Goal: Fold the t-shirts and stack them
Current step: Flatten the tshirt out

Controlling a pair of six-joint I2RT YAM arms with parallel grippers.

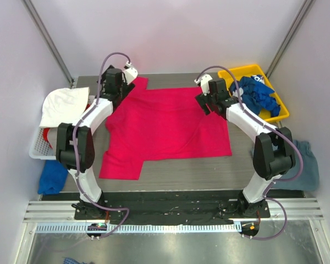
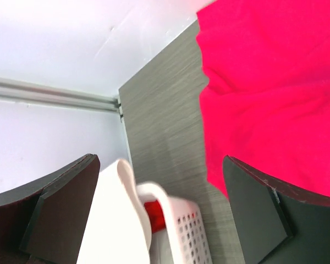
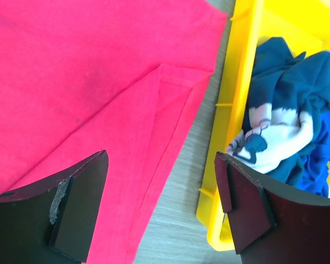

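Note:
A bright pink-red t-shirt lies spread flat on the grey table. My left gripper hovers open and empty over its far left corner; in the left wrist view the shirt lies to the right of the fingers. My right gripper hovers open and empty over the shirt's far right edge; in the right wrist view a folded-in edge of the shirt lies under the left finger. Royal blue shirts with white print are heaped in a yellow bin.
A white basket at the left edge holds a white cloth and something red. It also shows in the left wrist view. A blue cloth lies below it. A slate grey-blue shirt lies right of the right arm. The yellow bin is close to the right finger.

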